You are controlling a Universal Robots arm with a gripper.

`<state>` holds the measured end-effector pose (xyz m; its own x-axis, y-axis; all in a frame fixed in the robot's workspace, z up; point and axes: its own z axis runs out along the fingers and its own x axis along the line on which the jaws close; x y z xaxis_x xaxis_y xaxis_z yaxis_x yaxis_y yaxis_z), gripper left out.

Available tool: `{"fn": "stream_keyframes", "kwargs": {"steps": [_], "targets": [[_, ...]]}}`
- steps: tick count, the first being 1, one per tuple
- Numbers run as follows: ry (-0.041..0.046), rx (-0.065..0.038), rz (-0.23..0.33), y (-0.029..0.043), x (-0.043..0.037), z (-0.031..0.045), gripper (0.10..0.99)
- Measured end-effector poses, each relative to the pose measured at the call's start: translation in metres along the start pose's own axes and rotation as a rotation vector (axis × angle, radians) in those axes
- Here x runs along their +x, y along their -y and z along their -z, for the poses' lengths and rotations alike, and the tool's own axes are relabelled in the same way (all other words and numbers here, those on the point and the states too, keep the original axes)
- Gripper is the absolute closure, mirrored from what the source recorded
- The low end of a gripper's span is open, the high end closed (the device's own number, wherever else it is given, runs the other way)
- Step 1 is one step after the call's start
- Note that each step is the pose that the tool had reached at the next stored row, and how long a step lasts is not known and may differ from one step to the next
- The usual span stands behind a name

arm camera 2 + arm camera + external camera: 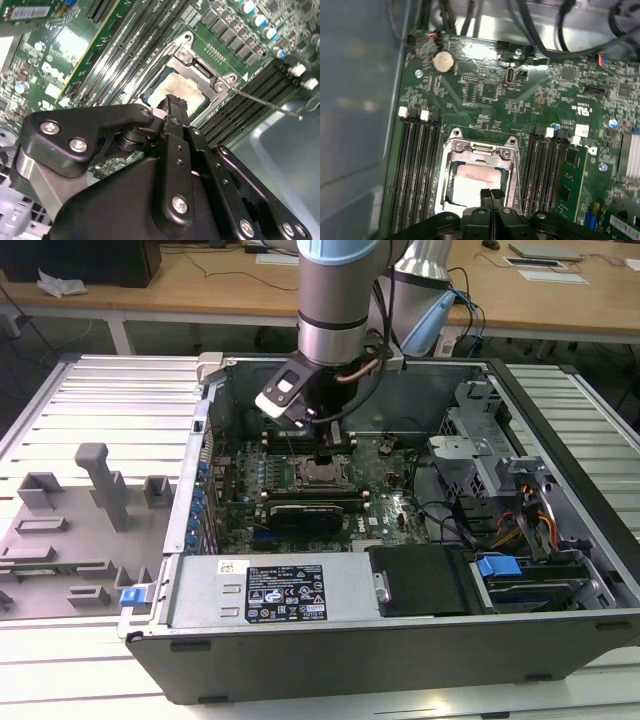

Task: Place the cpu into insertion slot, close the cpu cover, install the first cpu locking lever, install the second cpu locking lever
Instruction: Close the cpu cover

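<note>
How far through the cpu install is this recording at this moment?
Done: the cpu lies seated, with the cpu cover looking lowered around it. In hand: the shut claw sits at the chip's edge. Left: one thin locking lever juts free, unlatched.

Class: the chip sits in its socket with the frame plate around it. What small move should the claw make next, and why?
Probably a short shift toward the thin lever rod. The cpu already lies framed by the cpu cover, which appears down. The shut claw hovers over the cpu's edge, while the rod looks unlatched, sticking out past the cover.
</note>
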<state>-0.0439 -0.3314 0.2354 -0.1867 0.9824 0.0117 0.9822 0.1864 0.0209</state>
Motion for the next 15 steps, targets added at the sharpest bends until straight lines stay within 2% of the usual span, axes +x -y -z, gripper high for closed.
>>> {"fn": "stream_keyframes", "kwargs": {"steps": [7,15], "targets": [[-0.0023,0.002,0.144,0.0000,0.0001,-0.0003,0.980],[-0.0063,0.004,0.352,0.0000,0.0001,-0.0010,0.980]]}}
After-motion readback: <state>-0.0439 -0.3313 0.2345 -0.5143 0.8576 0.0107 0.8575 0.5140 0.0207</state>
